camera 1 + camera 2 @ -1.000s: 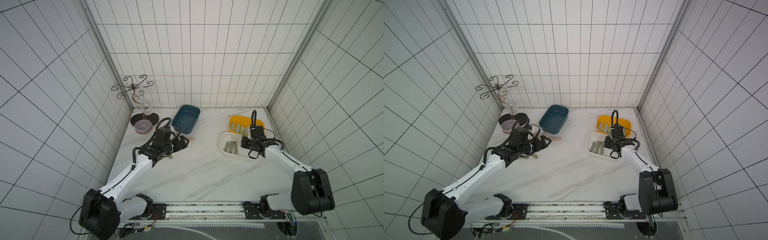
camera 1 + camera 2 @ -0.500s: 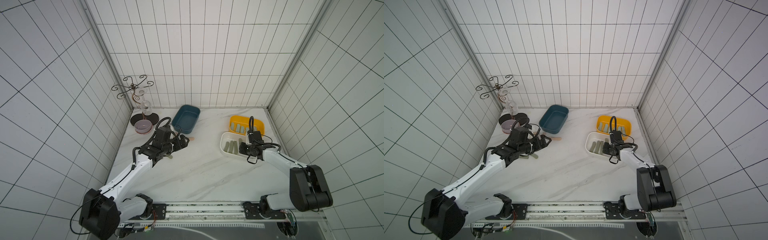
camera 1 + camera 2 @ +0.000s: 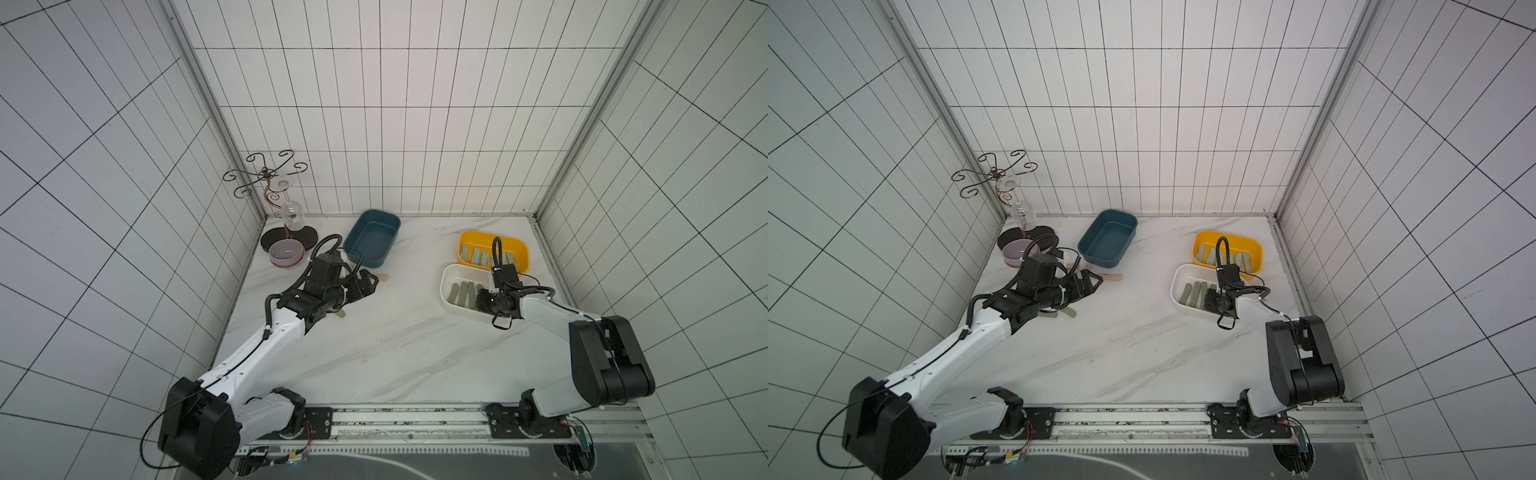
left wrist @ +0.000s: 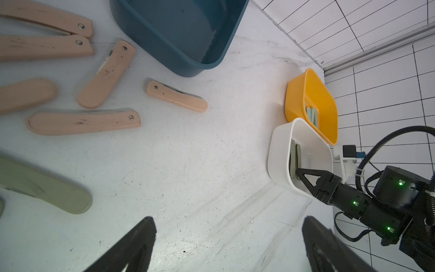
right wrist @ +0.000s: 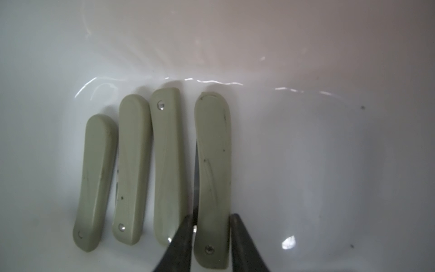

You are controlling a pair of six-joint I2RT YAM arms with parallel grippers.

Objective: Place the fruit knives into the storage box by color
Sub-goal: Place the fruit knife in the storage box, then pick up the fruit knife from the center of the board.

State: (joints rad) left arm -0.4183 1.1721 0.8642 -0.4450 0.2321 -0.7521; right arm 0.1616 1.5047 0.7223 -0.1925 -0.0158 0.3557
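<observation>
Since a second ago the right arm has sunk from above the white box down into it, and its fingers have eased apart. The left arm has stayed put.

In both top views the right gripper (image 3: 478, 297) (image 3: 1209, 297) reaches low into the white box (image 3: 445, 286), a glossy plastic tub with rounded corners that touches the yellow box (image 3: 521, 249) behind it. Olive knives (image 3: 461, 293) lie side by side in the white one and mint knives (image 3: 476, 257) in the yellow one. The left gripper (image 3: 369, 282) hangs over the marbled white surface (image 3: 395, 340), near the teal box (image 3: 374, 237).

In the left wrist view the left fingers (image 4: 141, 247) stand spread wide with nothing between them, over bare surface. Six pink knives (image 4: 176, 96) lie scattered beside the teal box. They are flat and round-ended, most showing a small metal rivet, and some show a thin blade edge. A loose olive knife (image 4: 47, 186) lies apart from them.

In the right wrist view four olive knives rest almost parallel on the smooth white floor. The right fingers (image 5: 181, 242) straddle the rivet end of the fourth knife (image 5: 213, 153), which lies flat with a thin blade edge along one side. Narrow gaps show on both sides, so the knife is released, not clamped.
</observation>
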